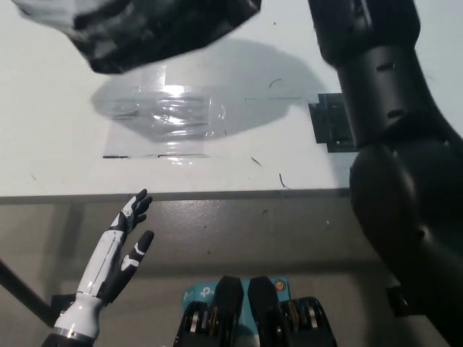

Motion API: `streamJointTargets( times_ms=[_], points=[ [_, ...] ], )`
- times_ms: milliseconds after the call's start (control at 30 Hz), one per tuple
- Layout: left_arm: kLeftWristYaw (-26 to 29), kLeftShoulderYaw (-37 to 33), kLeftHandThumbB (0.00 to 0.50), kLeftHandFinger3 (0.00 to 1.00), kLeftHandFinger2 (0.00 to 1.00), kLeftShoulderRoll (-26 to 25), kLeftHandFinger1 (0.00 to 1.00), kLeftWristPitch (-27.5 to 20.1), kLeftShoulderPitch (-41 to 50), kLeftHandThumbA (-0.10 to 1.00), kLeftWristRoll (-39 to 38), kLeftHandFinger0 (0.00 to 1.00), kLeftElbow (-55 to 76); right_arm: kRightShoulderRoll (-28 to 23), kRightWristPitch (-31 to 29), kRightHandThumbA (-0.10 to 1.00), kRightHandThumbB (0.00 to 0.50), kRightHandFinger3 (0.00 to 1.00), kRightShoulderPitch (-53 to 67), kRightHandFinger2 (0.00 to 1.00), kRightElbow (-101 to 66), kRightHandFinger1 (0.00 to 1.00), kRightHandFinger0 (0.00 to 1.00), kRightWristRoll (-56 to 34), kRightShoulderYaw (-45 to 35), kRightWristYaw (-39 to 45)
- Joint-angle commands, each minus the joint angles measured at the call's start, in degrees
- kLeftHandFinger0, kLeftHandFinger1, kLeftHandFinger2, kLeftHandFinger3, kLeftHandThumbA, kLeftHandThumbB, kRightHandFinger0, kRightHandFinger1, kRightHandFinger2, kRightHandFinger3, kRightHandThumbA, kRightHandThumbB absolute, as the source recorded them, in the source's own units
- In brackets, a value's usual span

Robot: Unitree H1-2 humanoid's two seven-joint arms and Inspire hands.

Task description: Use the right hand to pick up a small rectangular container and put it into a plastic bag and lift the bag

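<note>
The dark plastic bag [145, 29] hangs blurred in the air at the top of the head view, well above the white table [51, 137], and its shadow falls on the surface below. The small rectangular container is hidden; I cannot see it inside the bag. My black right arm [376, 79] rises steeply along the right side and leaves the picture at the top, so its hand is out of sight. My white left hand [119, 249] rests open at the lower left, below the table's front edge.
A shiny patch of clear film [163, 119] is stuck to the table where the bag lay. A black square fixture [331, 124] sits on the table beside my right arm. The table's front edge [217, 194] runs across the middle of the view.
</note>
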State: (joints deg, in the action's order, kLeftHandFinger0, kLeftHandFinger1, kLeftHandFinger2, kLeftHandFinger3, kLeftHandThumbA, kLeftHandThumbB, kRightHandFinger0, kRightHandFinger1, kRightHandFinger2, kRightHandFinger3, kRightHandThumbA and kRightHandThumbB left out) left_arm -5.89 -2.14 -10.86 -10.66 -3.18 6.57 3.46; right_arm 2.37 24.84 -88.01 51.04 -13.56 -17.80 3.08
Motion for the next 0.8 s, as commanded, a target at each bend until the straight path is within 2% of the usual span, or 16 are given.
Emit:
streamJointTargets(
  times_ms=[0,33,67,100,133,167,200,333,367,467,500,600,667,767],
  points=[
    [0.3,0.3,0.213,1.0,1.0,-0.3,1.0,-0.3,-1.7,0.89,0.4,1.0,1.6,-1.5,2.1,-0.1,0.125,1.0,-22.1,0.66,-7.6,0.16,0.0,-20.4,-6.6,-7.5],
    [0.3,0.3,0.213,1.0,1.0,-0.4,1.0,-0.3,-1.7,0.89,0.4,1.0,1.7,-1.5,2.1,-0.1,0.124,0.87,-22.2,0.66,-8.5,0.16,0.0,-21.0,-6.8,-8.3],
    [0.2,0.3,0.209,1.0,1.0,-0.4,1.0,-0.2,-1.7,0.89,0.4,1.0,1.7,-1.4,2.1,-0.1,0.106,0.84,-21.6,0.67,-10.1,0.16,0.0,-21.0,-6.8,-8.9],
    [0.1,0.3,0.209,1.0,1.0,-0.4,1.0,-0.2,-1.6,0.89,0.3,1.0,1.7,-1.2,2.1,-0.1,0.09,1.0,-20.7,0.69,-11.0,0.16,0.0,-20.5,-6.6,-8.8],
    [0.1,0.2,0.208,1.0,1.0,-0.4,1.0,-0.2,-1.6,0.89,0.3,1.0,1.7,-1.0,2.1,-0.1,0.095,0.89,-19.4,0.71,-11.5,0.16,0.0,-19.9,-6.1,-8.1],
    [0.0,0.1,0.205,1.0,1.0,-0.5,1.0,-0.2,-1.5,0.89,0.4,1.0,1.7,-0.8,2.1,-0.1,0.09,0.92,-17.0,0.74,-12.0,0.18,0.0,-19.4,-5.2,-7.3],
    [0.0,0.1,0.197,1.0,1.0,-0.5,1.0,-0.2,-1.5,0.88,0.4,1.0,1.7,-0.7,2.1,-0.1,0.079,1.0,-16.0,0.75,-11.9,0.18,0.0,-19.6,-5.1,-7.2],
    [-0.2,-0.1,0.188,1.0,1.0,-0.6,1.0,0.0,-1.4,0.86,0.5,1.0,1.9,0.0,2.1,-0.1,0.086,1.0,-11.7,0.79,-10.8,0.19,0.0,-18.8,-4.4,-6.6],
    [-0.2,-0.1,0.187,1.0,1.0,-0.6,1.0,-0.1,-1.5,0.86,0.5,1.0,2.0,0.7,2.1,-0.1,0.106,1.0,-9.7,0.79,-10.3,0.19,0.0,-17.7,-3.5,-7.2],
    [0.0,-0.1,0.194,1.0,1.0,-0.5,1.0,-0.2,-1.6,0.85,0.6,1.0,1.9,2.0,2.1,-0.1,0.106,1.0,-6.1,0.75,-9.1,0.17,0.0,-16.5,-2.3,-6.3],
    [0.1,-0.1,0.197,1.0,1.0,-0.4,1.0,-0.3,-1.7,0.85,0.7,1.0,1.7,2.6,2.1,-0.1,0.083,1.0,-4.5,0.74,-8.2,0.16,0.0,-15.6,-1.7,-5.5],
    [-0.2,-0.2,0.182,1.0,1.0,-0.6,1.0,0.2,-2.0,0.86,0.8,1.0,2.0,4.0,1.0,-0.1,0.096,1.0,-1.4,0.73,-4.9,0.16,0.0,-12.8,-0.4,-4.9],
    [-0.4,-0.4,0.18,1.0,1.0,-0.6,1.0,0.2,-2.1,0.86,0.5,1.0,1.9,5.4,-3.9,-0.1,0.105,1.0,1.7,0.73,1.8,0.18,0.0,-8.7,3.2,-4.8],
    [-0.5,-0.4,0.183,1.0,1.0,-0.6,1.0,0.5,-2.3,0.85,0.3,1.0,1.9,6.3,-7.9,-0.1,0.107,1.0,3.1,0.75,7.9,0.21,0.0,-6.1,6.0,-4.7]
  ],
)
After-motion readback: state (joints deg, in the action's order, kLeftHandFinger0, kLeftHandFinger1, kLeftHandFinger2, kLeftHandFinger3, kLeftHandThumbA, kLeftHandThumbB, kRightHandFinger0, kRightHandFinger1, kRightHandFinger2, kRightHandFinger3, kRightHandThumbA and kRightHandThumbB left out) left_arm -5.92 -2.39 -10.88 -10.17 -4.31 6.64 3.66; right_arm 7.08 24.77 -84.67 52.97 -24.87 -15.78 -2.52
